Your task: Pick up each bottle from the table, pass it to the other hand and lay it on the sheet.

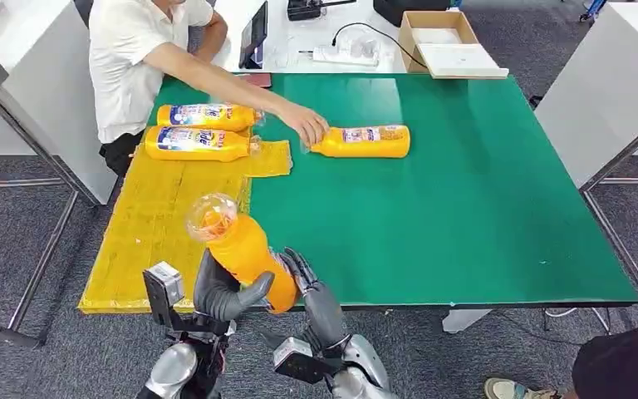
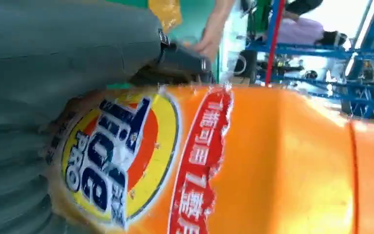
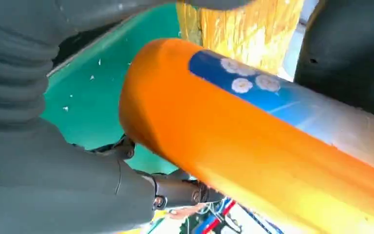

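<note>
Head view: orange plastic bottle [image 1: 249, 253], cylindrical, clear domed cap [image 1: 211, 218], held above the near edge of the green table [image 1: 482, 208], where the yellow sheet [image 1: 154, 237] meets the green. Long axis tilted, cap end up and to the far left, base toward the robot. Left hand [image 1: 224, 291] wraps the lower body from the left, thumb across the front; right hand [image 1: 303, 273] touches the base end from the right, fingers against it, grasp not certain. Yellow sheet, crinkled, covers the left side of the table. On its far end lie two bottles [image 1: 199, 130] side by side, long axes left to right, caps to the right, blue and red labels too small to read. A fourth bottle [image 1: 364, 141] lies on the green mat, cap to the left, touched by a person's hand [image 1: 306, 123]; the person in a white shirt sits at the far left. Open cardboard box [image 1: 442, 43] at the far edge

Left wrist view: bottle label [image 2: 121, 158] close up, a yellow and orange roundel with blue letters that seem to read "Tide PRO", and a red band of white Chinese characters. Grey ribbed cover and thumb of the left hand pressed on the bottle

Right wrist view: glossy orange bottle body with a blue label panel [image 3: 238, 80] bearing white flowers, lying between the right hand's grey thumb and its dark fingers
</note>
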`<action>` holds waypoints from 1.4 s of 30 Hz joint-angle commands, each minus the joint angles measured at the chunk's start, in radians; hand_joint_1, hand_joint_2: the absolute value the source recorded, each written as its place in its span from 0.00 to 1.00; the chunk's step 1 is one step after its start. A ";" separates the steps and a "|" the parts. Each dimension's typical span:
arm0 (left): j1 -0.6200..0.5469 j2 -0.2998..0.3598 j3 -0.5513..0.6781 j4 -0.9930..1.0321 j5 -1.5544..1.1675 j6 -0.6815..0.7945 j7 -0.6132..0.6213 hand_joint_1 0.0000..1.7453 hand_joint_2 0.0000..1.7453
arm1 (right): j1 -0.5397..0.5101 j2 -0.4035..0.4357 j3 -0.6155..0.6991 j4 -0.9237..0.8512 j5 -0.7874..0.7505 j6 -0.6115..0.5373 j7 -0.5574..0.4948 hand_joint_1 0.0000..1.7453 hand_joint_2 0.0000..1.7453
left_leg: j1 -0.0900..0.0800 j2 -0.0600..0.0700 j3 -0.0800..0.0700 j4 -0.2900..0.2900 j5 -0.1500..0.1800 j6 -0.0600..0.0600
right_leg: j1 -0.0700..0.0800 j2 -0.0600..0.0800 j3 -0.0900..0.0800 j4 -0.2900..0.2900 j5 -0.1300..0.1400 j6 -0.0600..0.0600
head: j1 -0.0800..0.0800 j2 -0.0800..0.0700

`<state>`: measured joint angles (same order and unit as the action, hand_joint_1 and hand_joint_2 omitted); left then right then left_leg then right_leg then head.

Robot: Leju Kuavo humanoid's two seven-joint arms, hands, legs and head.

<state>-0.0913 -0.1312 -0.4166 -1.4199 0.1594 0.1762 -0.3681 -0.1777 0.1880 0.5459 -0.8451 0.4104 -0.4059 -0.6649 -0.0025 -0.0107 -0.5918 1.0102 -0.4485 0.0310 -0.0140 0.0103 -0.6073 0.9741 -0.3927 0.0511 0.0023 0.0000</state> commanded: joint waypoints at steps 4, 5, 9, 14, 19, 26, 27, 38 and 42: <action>-0.139 0.205 0.213 0.076 -0.346 0.025 0.037 1.00 1.00 | 0.203 -0.208 -0.099 -0.509 -0.179 -0.105 -0.033 0.00 0.00 | 0.000 0.000 0.004 0.000 -0.001 -0.002 | 0.001 -0.003 0.004 0.001 -0.002 -0.002 | -0.001 0.000; -0.139 0.205 0.213 0.076 -0.346 0.025 0.037 1.00 1.00 | 0.203 -0.208 -0.099 -0.509 -0.179 -0.105 -0.033 0.00 0.00 | 0.001 0.000 0.005 0.000 -0.002 -0.003 | 0.001 -0.003 0.005 0.000 -0.003 -0.003 | 0.000 0.000; -0.136 0.212 0.217 0.063 -0.380 0.040 0.039 1.00 1.00 | 0.210 -0.200 -0.125 -0.522 -0.194 -0.120 -0.033 0.00 0.00 | 0.001 0.002 0.003 0.000 -0.002 -0.002 | 0.001 -0.001 0.003 0.001 -0.002 -0.002 | -0.001 0.000; -0.165 0.298 0.200 0.042 -0.768 0.133 0.114 1.00 1.00 | 0.243 -0.124 -0.318 -0.596 -0.264 -0.141 -0.033 0.00 0.00 | 0.001 0.001 0.002 0.001 -0.002 -0.003 | 0.001 -0.001 0.001 0.002 -0.002 -0.003 | 0.000 0.000; -0.402 0.256 0.067 0.383 -1.021 0.014 0.218 1.00 1.00 | 0.186 -0.060 -0.334 -0.498 -0.252 -0.026 -0.033 0.00 0.00 | 0.001 -0.003 0.000 0.000 0.001 -0.002 | 0.001 -0.005 0.001 0.001 -0.001 -0.002 | 0.000 0.000; -0.617 0.152 -0.014 0.883 -1.132 0.018 0.270 1.00 1.00 | 0.130 -0.029 -0.236 -0.392 -0.271 -0.010 -0.033 0.00 0.00 | 0.001 -0.003 0.002 -0.001 0.005 -0.004 | 0.001 -0.005 0.003 -0.001 0.001 -0.003 | -0.001 0.000; -0.617 0.152 -0.014 0.883 -1.132 0.018 0.270 1.00 1.00 | 0.130 -0.029 -0.236 -0.392 -0.271 -0.010 -0.033 0.00 0.00 | 0.001 -0.003 0.004 -0.002 0.004 -0.005 | 0.001 -0.005 0.005 -0.001 0.002 -0.005 | 0.000 0.000; -0.619 0.146 0.049 1.019 -1.092 0.003 0.298 1.00 1.00 | 0.122 -0.029 -0.198 -0.311 -0.296 -0.007 -0.033 0.00 0.00 | 0.001 0.003 0.003 -0.001 0.003 -0.004 | 0.001 0.001 0.002 0.001 0.002 -0.005 | 0.000 0.000; -0.620 0.140 0.079 1.036 -1.058 -0.033 0.292 0.13 1.00 | 0.116 -0.027 -0.215 -0.289 -0.297 -0.010 -0.033 0.00 0.00 | 0.001 0.004 0.003 -0.001 0.004 -0.005 | 0.001 0.002 0.001 0.001 0.003 -0.005 | 0.000 0.000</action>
<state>-0.6825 0.0263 -0.3738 -0.5574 -0.9388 0.1923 -0.0771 -0.0156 0.1640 0.3265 -1.2593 0.1190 -0.4105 -0.6664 -0.0022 -0.0092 -0.5914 1.0101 -0.4448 0.0274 -0.0139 0.0106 -0.6086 0.9765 -0.3900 0.0478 0.0023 0.0000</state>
